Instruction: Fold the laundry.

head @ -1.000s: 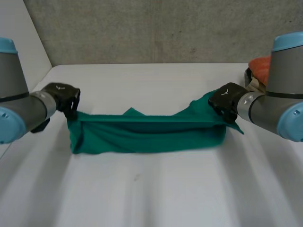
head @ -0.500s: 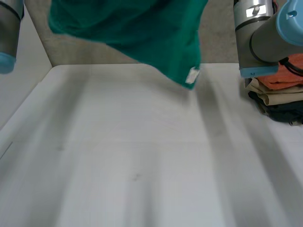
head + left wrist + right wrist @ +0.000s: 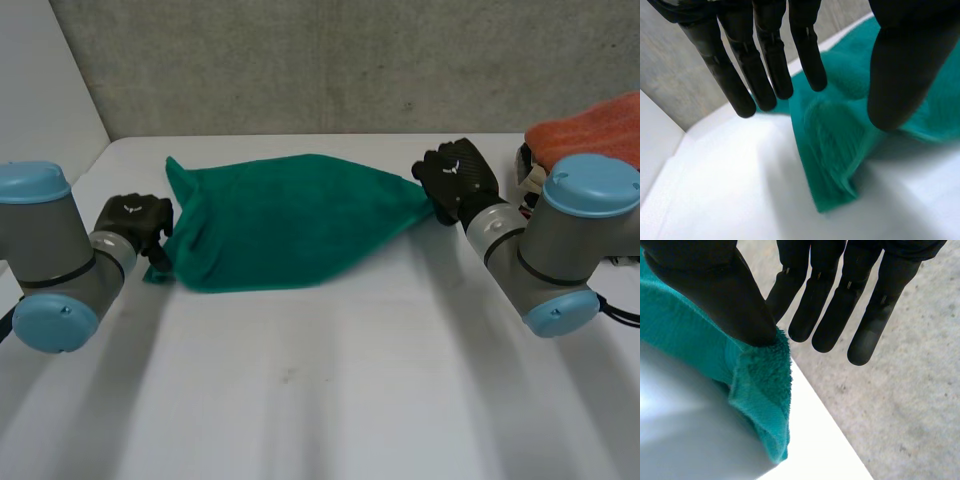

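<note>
— Any writing you can read?

— Only a small pale mark on the back of each hand in the head view, too small to make out.

— Where's the laundry?

— The green towel (image 3: 290, 220) lies across the far part of the white surface (image 3: 330, 390), drawn to a point at each end, between the two hands.

— And the left hand?

— The left hand (image 3: 135, 222) sits at the towel's left end, by a corner. In its wrist view the fingers (image 3: 765, 75) are straight and held well apart from the thumb (image 3: 900, 75), with the cloth lying below them. Nothing is pinched; the hand is loose.

— The right one?

— The right hand (image 3: 458, 180) is at the towel's right tip. Its wrist view shows its thumb (image 3: 725, 295) tip touching the fuzzy hemmed corner, while its fingers (image 3: 840, 305) are straight, clear of the cloth and apart from the thumb. It's spread wide, gripping nothing.

— Anything else there?

— A stack of folded clothes (image 3: 585, 135), orange on top, at the right side behind the right arm, and a grey concrete wall (image 3: 320, 60) beyond.
</note>
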Available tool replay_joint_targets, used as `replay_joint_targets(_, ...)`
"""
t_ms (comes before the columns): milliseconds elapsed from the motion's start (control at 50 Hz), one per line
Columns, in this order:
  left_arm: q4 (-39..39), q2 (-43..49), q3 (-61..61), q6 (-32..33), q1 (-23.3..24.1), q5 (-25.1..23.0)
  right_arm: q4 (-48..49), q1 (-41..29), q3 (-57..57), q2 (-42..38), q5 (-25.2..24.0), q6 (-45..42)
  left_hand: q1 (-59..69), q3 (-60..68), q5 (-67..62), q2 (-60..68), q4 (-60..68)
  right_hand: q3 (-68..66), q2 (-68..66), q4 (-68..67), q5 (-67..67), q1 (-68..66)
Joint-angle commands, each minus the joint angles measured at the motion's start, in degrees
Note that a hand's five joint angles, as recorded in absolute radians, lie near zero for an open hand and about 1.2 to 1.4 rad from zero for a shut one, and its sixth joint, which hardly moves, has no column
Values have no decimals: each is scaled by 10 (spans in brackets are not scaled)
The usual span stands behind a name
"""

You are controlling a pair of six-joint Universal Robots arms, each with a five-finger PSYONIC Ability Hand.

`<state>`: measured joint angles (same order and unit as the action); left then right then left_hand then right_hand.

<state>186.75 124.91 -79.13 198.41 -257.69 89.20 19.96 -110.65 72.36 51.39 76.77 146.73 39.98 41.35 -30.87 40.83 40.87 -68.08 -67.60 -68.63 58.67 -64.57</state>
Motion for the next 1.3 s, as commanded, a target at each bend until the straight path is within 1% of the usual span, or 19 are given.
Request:
replay_joint_targets(20, -21, -23, 1, 12, -17, -15, -15, 7, -9, -1, 21, 3, -60, -74, 69, -69, -69, -119, -124, -114, 113, -154)
replay_joint_targets(40, -22, -37, -2, 13, -24, -23, -19, 8, -13, 0, 24, 7, -115, -129, 124, -124, -124, -119, -124, -114, 113, -154)
replay_joint_targets(60, -22, -43, -3, 14, -28, -26, -21, 7, -14, 1, 26, 10, -134, -148, 143, -143, -143, -119, -124, -114, 113, -154)
replay_joint_targets(180, -27, -79, -26, 12, -75, -52, -41, 7, -23, 12, 30, 28, -203, -217, 212, -212, -212, -119, -124, -114, 113, -154)
replay_joint_targets(240, -32, -85, -39, 14, -92, -68, -47, 6, -26, 17, 30, 35, -202, -216, 211, -210, -211, -119, -124, -114, 113, -154)
replay_joint_targets(280, -35, -84, -52, 14, -105, -89, -51, 4, -27, 22, 30, 42, -168, -182, 177, -177, -177, -119, -124, -114, 113, -154)
replay_joint_targets(360, -34, -70, -69, 17, -113, -131, -52, 1, -28, 28, 30, 51, -46, -59, 54, -54, -54, -119, -124, -114, 113, -154)
replay_joint_targets(420, -31, -50, -72, 27, -112, -154, -52, -2, -28, 31, 30, 55, -40, -54, 49, -49, -49, -119, -124, -114, 113, -154)
replay_joint_targets(480, -27, -26, -61, 37, -104, -159, -52, -4, -28, 33, 31, 56, -62, -76, 71, -71, -71, -119, -124, -114, 113, -154)
replay_joint_targets(680, -23, 28, -4, 49, -69, -133, -53, -2, -24, 32, 31, 56, -66, -79, 74, -74, -75, -119, -124, -114, 113, -154)
replay_joint_targets(820, -19, 62, 44, 55, -48, -114, -55, 1, -19, 32, 31, 56, -37, -51, 46, -46, -46, -119, -124, -114, 113, -154)
replay_joint_targets(880, -20, 76, 68, 65, -37, -91, -55, 2, -15, 32, 31, 56, 74, 60, -65, 65, 65, -119, -124, -114, 113, -154)
replay_joint_targets(900, -20, 82, 79, 68, -33, -75, -55, 3, -13, 32, 31, 55, 156, 142, -147, 147, 147, -119, -124, -114, 113, -154)
replay_joint_targets(960, -22, 92, 100, 73, -28, -53, -58, 3, -11, 32, 31, 54, 309, 295, -300, 301, 300, -119, -124, -114, 113, -154)
replay_joint_targets(980, -23, 99, 113, 73, -26, -43, -61, 5, -9, 33, 31, 53, 399, 386, -390, 391, 390, -119, -124, -114, 113, -154)
replay_joint_targets(1060, -32, 105, 127, 87, -20, -23, -73, 14, -6, 38, 30, 52, 400, 386, -391, 392, 391, -119, -124, -114, 113, -154)
replay_joint_targets(1180, -66, 63, 102, 142, -26, -5, -115, 24, 2, 55, 25, 37, 400, 386, -391, 392, 391, -119, -124, -114, 113, -154)
replay_joint_targets(1260, -94, -4, 57, 180, -35, -3, -154, 30, 12, 71, 14, -3, 400, 386, -391, 392, 391, -119, -124, -114, 113, -154)
replay_joint_targets(1300, -117, -41, 26, 218, -39, -5, -192, 31, 18, 79, 6, -50, 400, 386, -391, 392, 391, -119, -124, -114, 113, -154)
